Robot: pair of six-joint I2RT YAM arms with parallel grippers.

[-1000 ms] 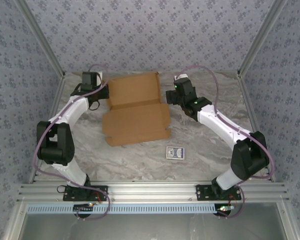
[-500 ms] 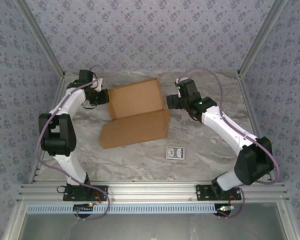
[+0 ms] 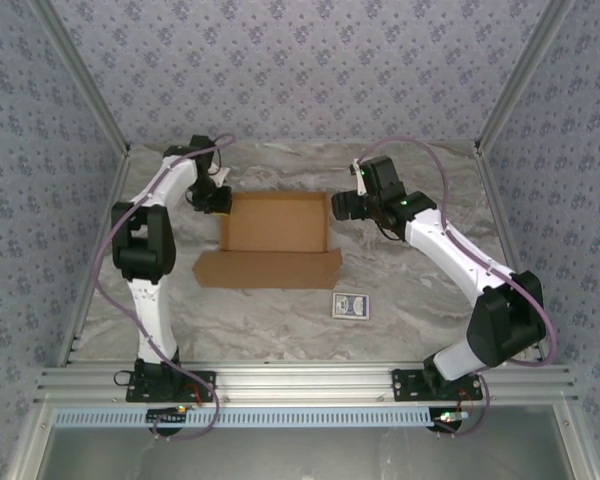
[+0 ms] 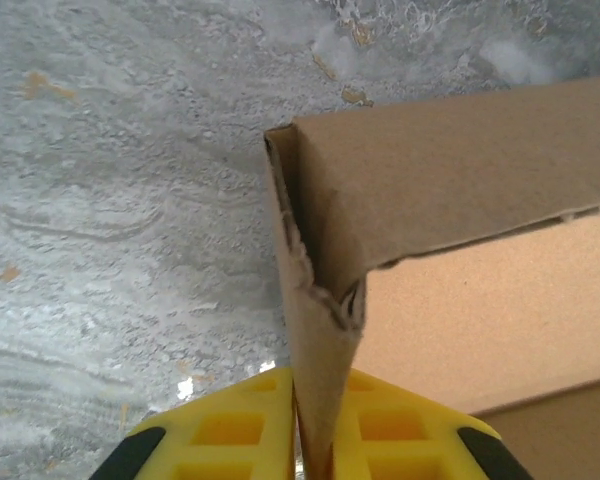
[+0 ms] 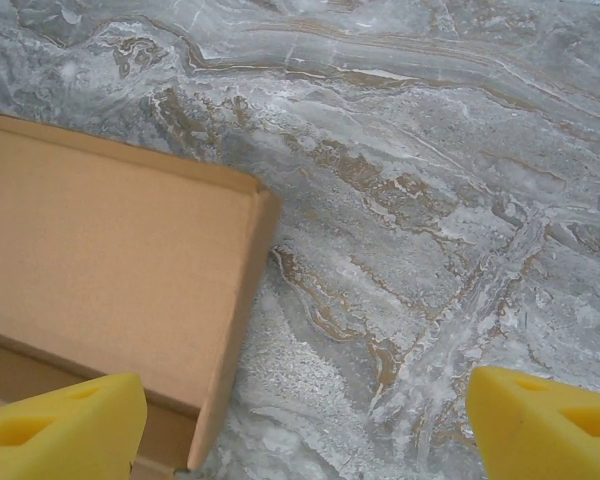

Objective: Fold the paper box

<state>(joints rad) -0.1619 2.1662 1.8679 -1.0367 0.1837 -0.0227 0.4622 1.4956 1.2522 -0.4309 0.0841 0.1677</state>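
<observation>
Paper box point(image 3: 275, 222) left wall is pinched by the left gripper point(image 4: 315, 425); right gripper point(image 5: 300, 415) is held wide open, empty; wall could be dropped flat if grip slackens

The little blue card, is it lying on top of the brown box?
No, the blue card lies on the table, apart from the paper box and nearer the arms' bases.
</observation>
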